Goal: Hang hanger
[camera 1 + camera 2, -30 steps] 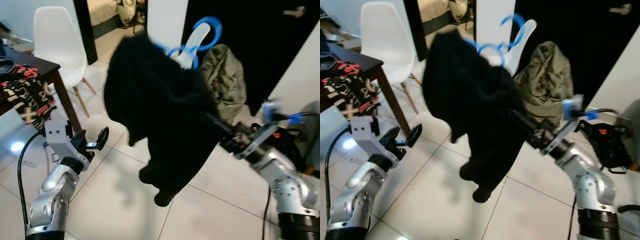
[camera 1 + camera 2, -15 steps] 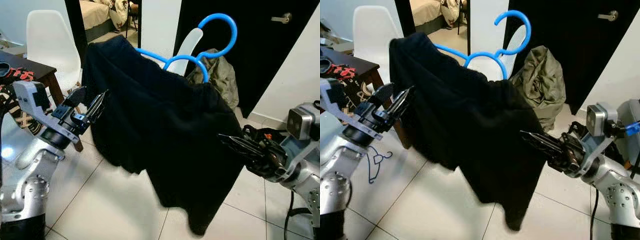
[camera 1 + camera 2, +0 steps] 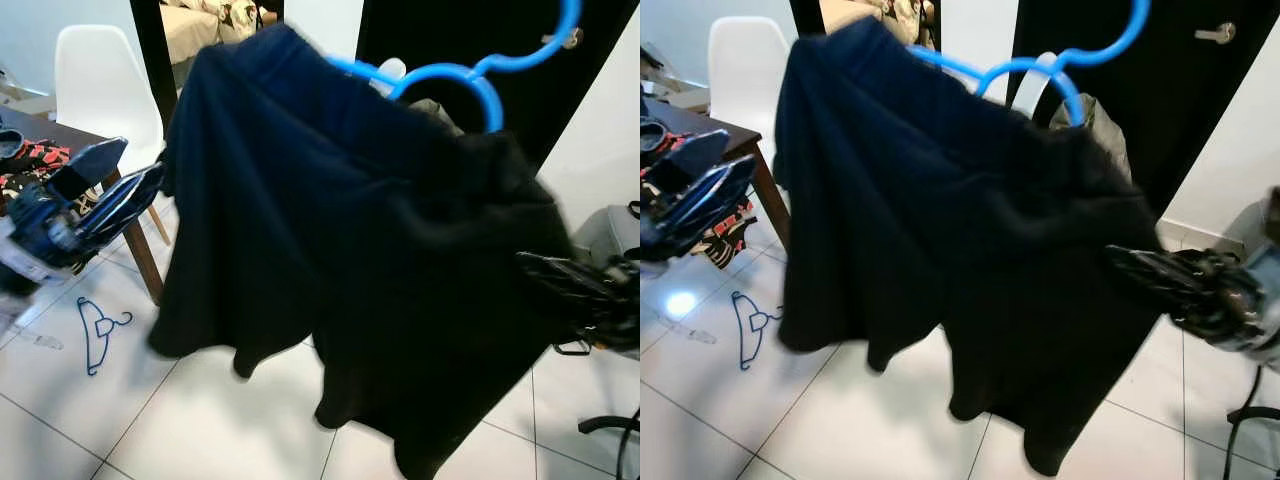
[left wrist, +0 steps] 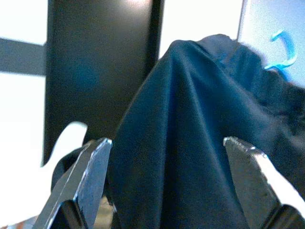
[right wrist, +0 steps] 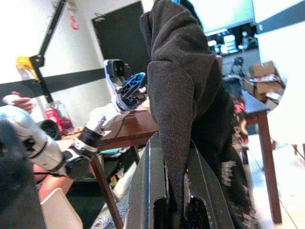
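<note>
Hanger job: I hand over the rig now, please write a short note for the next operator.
Right gripper: shut on the black garment, pinching its fabric between the fingers.
Left gripper: open, beside the garment's left edge, holding nothing.
The garment sits on the blue hanger, raised high before the dark door.
A second hanger lies on the floor.
Done: garment lifted.
Left: hook the hanger on a support; none visible yet.

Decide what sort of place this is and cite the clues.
Probably a home: a tiled floor, a white chair by a dark table, and a doorway onto what looks like a bed.
</note>
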